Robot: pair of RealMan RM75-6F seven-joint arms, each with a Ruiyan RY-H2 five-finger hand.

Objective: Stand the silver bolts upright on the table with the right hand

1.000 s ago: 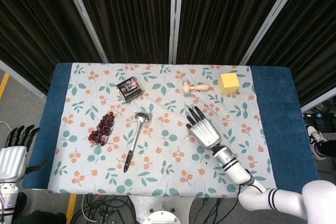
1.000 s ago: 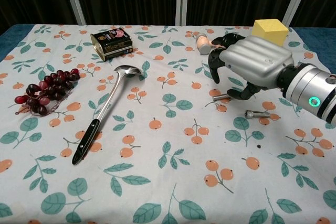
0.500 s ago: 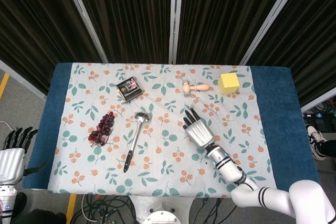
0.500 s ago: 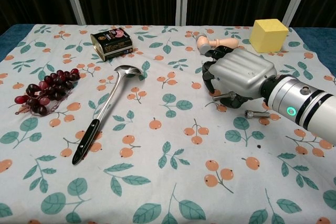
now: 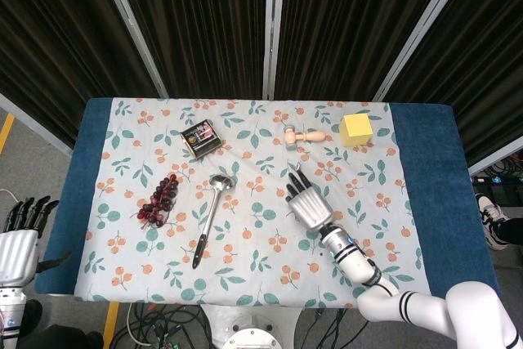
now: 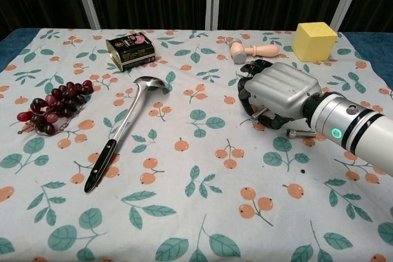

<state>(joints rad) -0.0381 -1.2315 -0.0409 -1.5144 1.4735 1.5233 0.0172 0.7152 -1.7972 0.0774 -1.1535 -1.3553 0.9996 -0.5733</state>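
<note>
From the chest camera I see my right hand (image 6: 277,94) low over the patterned tablecloth (image 6: 184,213), palm down, fingers curled toward the cloth. One silver bolt (image 6: 258,113) pokes out from under the fingers on its side; I cannot tell whether the hand actually grips it. A second bolt (image 6: 299,132) lies flat just beside the wrist. Behind the hand sit a small wooden mallet (image 6: 253,49) and a yellow block (image 6: 314,41). To my left are a ladle (image 6: 123,128) with a black handle, a bunch of dark grapes (image 6: 54,105) and a tilted tin (image 6: 130,51).
</note>
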